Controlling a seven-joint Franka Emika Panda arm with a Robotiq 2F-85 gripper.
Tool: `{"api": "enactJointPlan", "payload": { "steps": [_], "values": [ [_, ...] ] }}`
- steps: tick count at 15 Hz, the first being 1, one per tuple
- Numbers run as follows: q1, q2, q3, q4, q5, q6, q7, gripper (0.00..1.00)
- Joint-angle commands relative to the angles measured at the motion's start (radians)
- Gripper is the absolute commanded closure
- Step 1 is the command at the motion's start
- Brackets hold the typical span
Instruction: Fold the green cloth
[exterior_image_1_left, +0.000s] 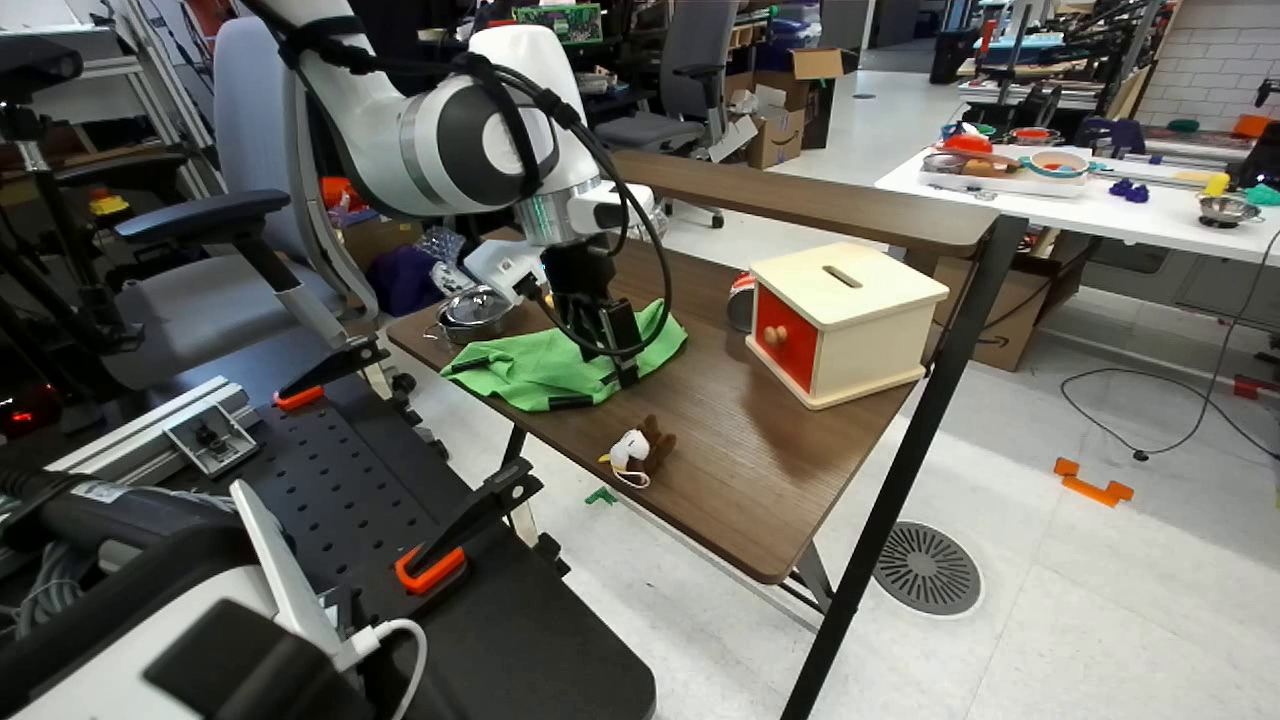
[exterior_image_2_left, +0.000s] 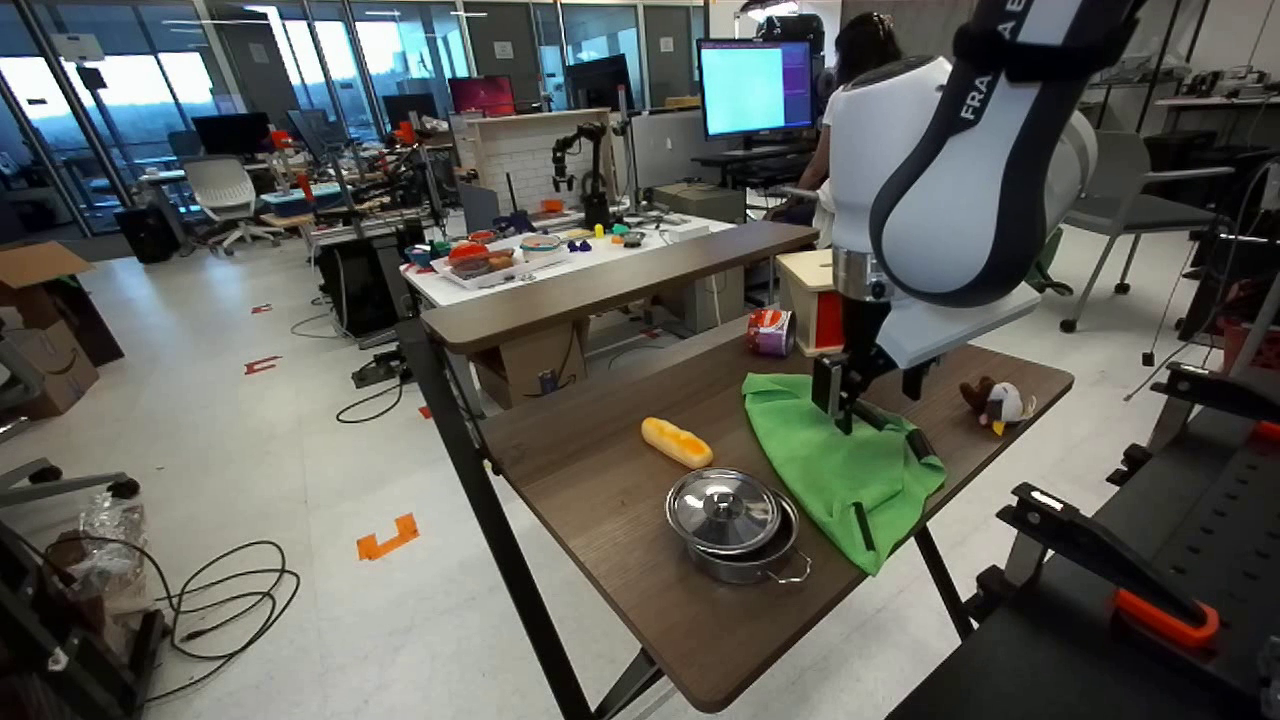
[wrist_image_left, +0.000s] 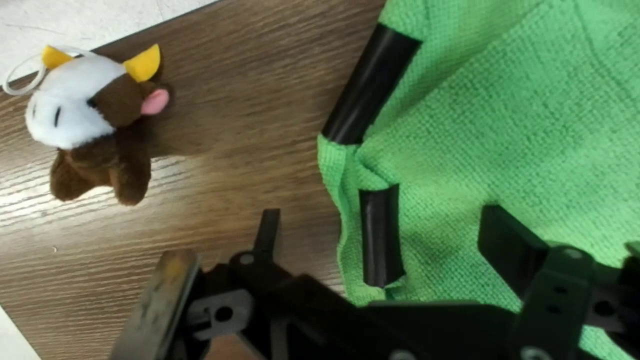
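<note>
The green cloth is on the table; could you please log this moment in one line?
green cloth: wrinkled, on table | gripper: open, jaws astride cloth's edge in wrist view | grasp: none | contact with cloth: unclear

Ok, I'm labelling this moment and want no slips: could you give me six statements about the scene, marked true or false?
1. In the wrist view, the gripper stands open at an edge of the green cloth. True.
2. The plush toy lies on the green cloth. False: the plush toy lies on the table, apart from the green cloth.
3. The green cloth has black strips along its edge. True.
4. The knobbed panel on the wooden box is blue. False: the knobbed panel is red.
5. The lid fully covers the pot. False: the lid sits off-centre, leaving part of the pot's opening showing.
6. The bread-shaped object lies closer to the pot than to the wooden box. True.
</note>
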Motion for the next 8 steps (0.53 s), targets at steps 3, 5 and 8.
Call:
{"api": "enactJointPlan", "payload": {
  "steps": [3, 5, 8],
  "values": [
    [0.032, -0.001, -0.026, 0.004, -0.018, -0.008, 0.007, 0.31],
    [0.029, 0.003, -0.030, 0.019, -0.016, -0.017, 0.008, 0.40],
    [0.028, 0.007, -0.040, 0.044, -0.014, -0.031, 0.012, 0.12]
  ]
}}
